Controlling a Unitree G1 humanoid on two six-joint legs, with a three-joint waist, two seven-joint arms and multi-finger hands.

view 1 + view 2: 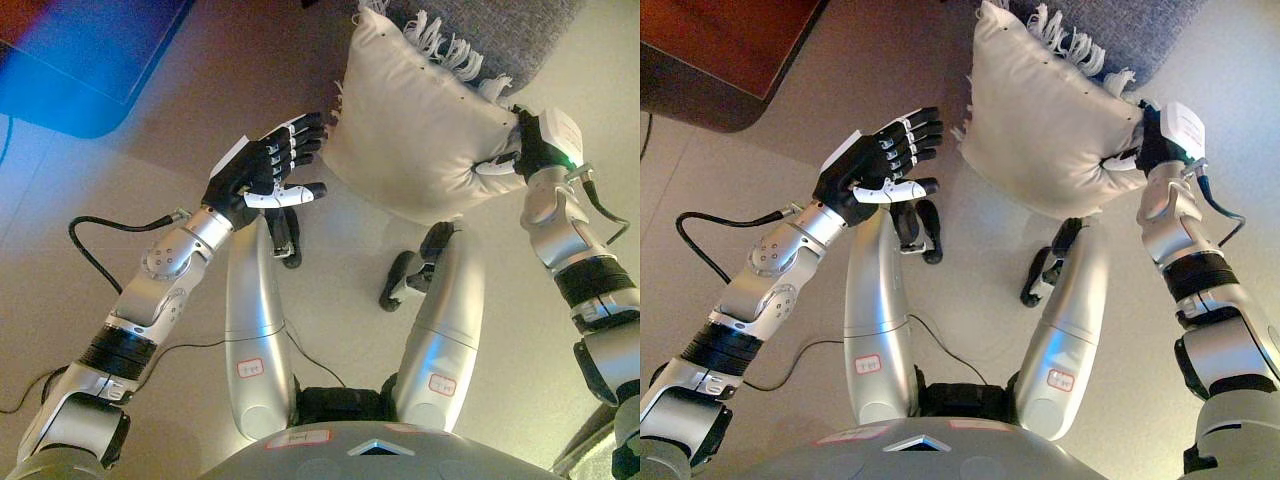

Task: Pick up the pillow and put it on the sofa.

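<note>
The cream pillow (415,130) hangs in the air above the pale floor (340,270), tilted, with its fringed top edge up against the grey sofa (500,30) at the top of the view. The right hand (520,150) grips the pillow's right edge, fingers curled into the fabric so that the cloth puckers and folds around them. The left hand (265,170) is just beside the pillow's left edge, palm turned toward it, fingers straight and slightly spread, thumb out below; a narrow gap of floor shows between the fingertips and the cushion, so it is not touching. The pillow's lower edge bulges downward, free of any support. Between the two arms the floor lies bare apart from the robot's own parts, leaving open room below and to the left of the pillow. On the far left, a dark reddish-brown piece of furniture (710,50) with a rounded edge fills the upper corner, well apart from the left hand and the pillow. The sofa's grey woven fabric fills a sizeable area behind the fringe, and its front edge can be made out against the pale floor.
</note>
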